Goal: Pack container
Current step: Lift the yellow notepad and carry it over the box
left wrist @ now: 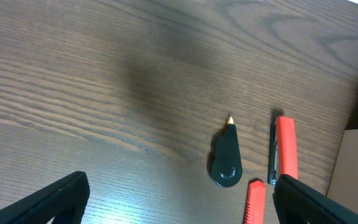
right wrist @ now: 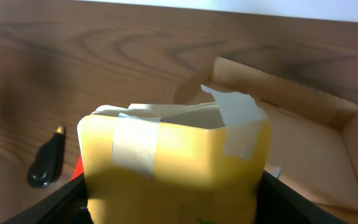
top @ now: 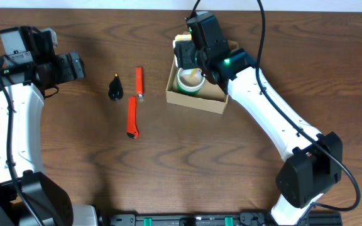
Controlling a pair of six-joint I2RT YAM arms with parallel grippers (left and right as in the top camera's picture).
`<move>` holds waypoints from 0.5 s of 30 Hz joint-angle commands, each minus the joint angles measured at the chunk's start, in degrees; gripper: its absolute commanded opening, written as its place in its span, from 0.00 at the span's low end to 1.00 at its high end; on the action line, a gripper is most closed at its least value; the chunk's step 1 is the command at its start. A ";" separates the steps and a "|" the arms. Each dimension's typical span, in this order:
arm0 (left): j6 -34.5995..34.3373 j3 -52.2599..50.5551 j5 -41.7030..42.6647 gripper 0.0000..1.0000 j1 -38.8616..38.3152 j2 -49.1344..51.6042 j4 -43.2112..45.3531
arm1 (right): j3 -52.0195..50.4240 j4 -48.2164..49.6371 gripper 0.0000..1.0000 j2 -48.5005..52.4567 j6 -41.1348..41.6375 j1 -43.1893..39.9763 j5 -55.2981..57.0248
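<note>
Holding a yellow taped block [right wrist: 173,155] over the container [top: 195,102], we judge packing partly done.
Our right gripper [right wrist: 174,204] clamps the block just above the container, an open tan cardboard box with its flap back and a tape roll [top: 188,81] inside. Next we need a gentle descent, then release. Our left gripper [left wrist: 180,190] gapes wide, well left of the container.

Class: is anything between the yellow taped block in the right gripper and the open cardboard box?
Nothing visible. The right gripper holds the yellow taped block directly over the open cardboard box, with a clear way down.
</note>
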 commanded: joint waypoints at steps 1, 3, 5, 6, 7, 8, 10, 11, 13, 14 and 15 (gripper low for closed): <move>0.39 1.22 -0.20 0.95 0.04 -0.11 -0.20 | 1.33 1.01 0.57 0.85 -0.81 0.63 -1.38; 0.39 1.22 -0.20 0.95 0.04 -0.11 -0.20 | 1.33 1.38 0.56 0.94 -0.63 0.61 -1.36; 0.39 1.22 -0.20 0.95 0.04 -0.11 -0.20 | 1.33 1.64 0.56 1.07 -0.35 0.61 -1.38; 0.39 1.22 -0.20 0.95 0.04 -0.11 -0.20 | 1.33 1.95 0.56 1.40 -0.20 0.61 -1.42; 0.39 1.22 -0.20 0.95 0.04 -0.11 -0.20 | 1.33 2.34 0.56 1.60 -0.15 0.63 -1.66; 0.39 1.22 -0.20 0.95 0.04 -0.11 -0.20 | 1.33 2.69 0.56 1.99 0.28 0.63 -2.01; 0.39 1.22 -0.20 0.95 0.04 -0.11 -0.20 | 1.33 3.02 0.56 2.32 1.03 0.63 -2.64; 0.39 1.22 -0.20 0.95 0.04 -0.11 -0.20 | 1.33 3.28 0.56 2.54 1.11 0.63 -3.06; 0.39 1.22 -0.20 0.95 0.04 -0.11 -0.20 | 1.33 3.56 0.56 2.78 1.20 0.63 -3.30; 0.39 1.22 -0.20 0.95 0.04 -0.11 -0.20 | 1.33 3.58 0.56 2.84 1.68 0.63 -3.30; 0.39 1.22 -0.20 0.95 0.04 -0.11 -0.20 | 1.33 3.61 0.56 2.91 1.90 0.63 -3.32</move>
